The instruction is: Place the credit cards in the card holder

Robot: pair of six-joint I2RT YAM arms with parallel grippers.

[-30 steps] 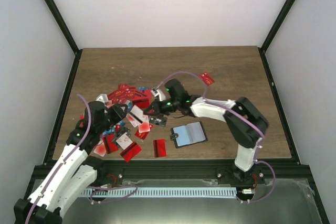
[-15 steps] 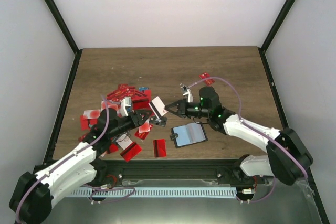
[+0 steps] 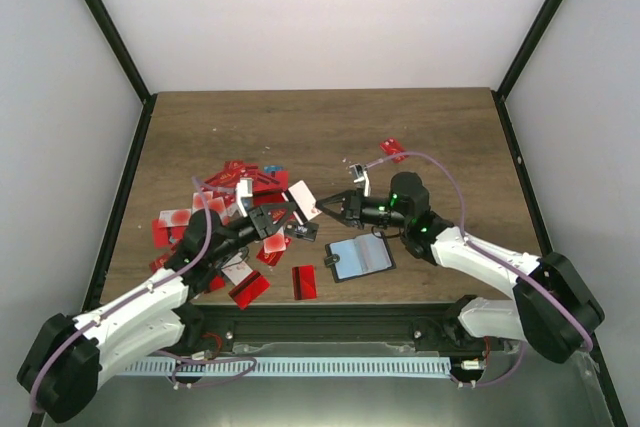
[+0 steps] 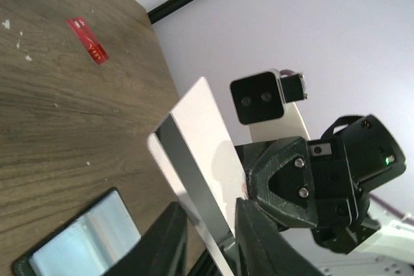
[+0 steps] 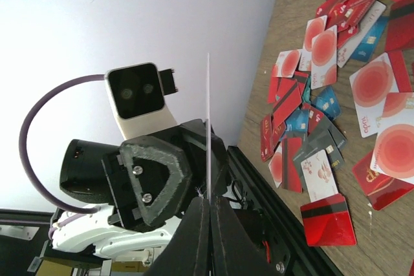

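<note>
My right gripper [image 3: 326, 207] is shut on one edge of a white credit card with a dark stripe [image 3: 303, 199], held up on edge above the table. In the right wrist view the card [image 5: 208, 127] shows edge-on, rising from my shut right gripper [image 5: 208, 200]. My left gripper [image 3: 289, 215] faces it, its fingers either side of the card's other end [image 4: 194, 140]. A gap shows beside one left finger [image 4: 169, 234], so the left gripper [image 4: 207, 214] is open. The card holder [image 3: 360, 256] lies unfolded below, pale inside. The other credit cards [image 3: 240, 187] lie heaped at left.
One red card [image 3: 394, 150] lies alone at the far right and another [image 3: 304, 281] near the front edge. The heap of cards [image 5: 323, 95] spreads under the left arm. The black frame rail [image 3: 330, 317] runs along the near edge.
The right arm carried the white card up from the heap towards the middle. The left arm reached in to meet it, and its jaws narrowed around the card's free end.
</note>
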